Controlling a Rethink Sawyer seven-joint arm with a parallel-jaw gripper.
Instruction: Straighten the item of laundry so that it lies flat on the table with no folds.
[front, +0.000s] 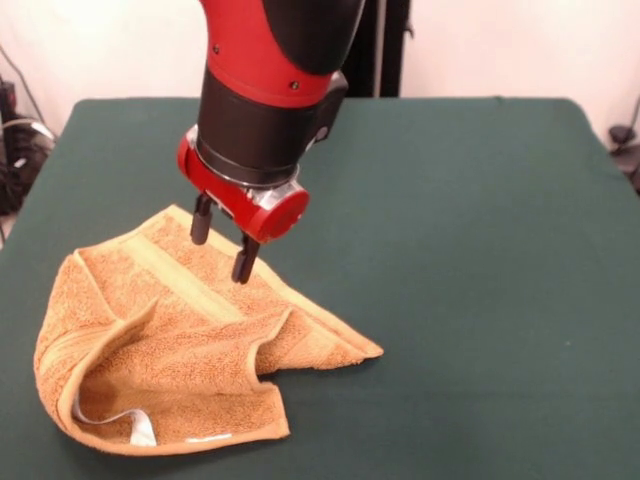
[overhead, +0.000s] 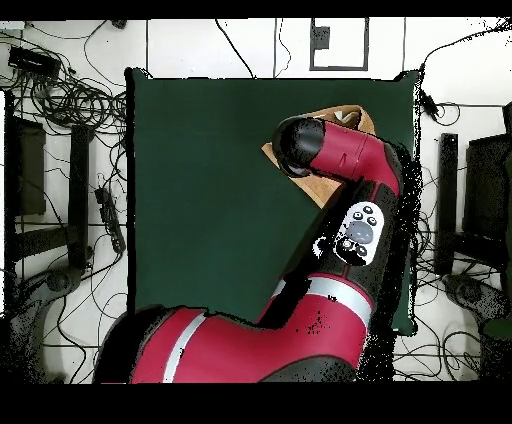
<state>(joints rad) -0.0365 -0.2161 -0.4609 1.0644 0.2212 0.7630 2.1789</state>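
The orange-tan towel (front: 190, 345) lies crumpled on the dark green table (front: 470, 250) at the front left in the front view. Its near edges are folded up and over, and a white label (front: 140, 428) shows at the near fold. A woven border band runs across its upper part. My gripper (front: 222, 248) hangs just above the towel's far part, with both black fingers (front: 245, 260) apart and nothing between them. In the overhead view the arm covers most of the towel (overhead: 345, 122); only bits show near the table's top edge, and the gripper is hidden.
Cables and dark equipment (overhead: 60, 180) lie on the floor around the table. The green top (overhead: 200, 190) stretches wide to the left in the overhead view.
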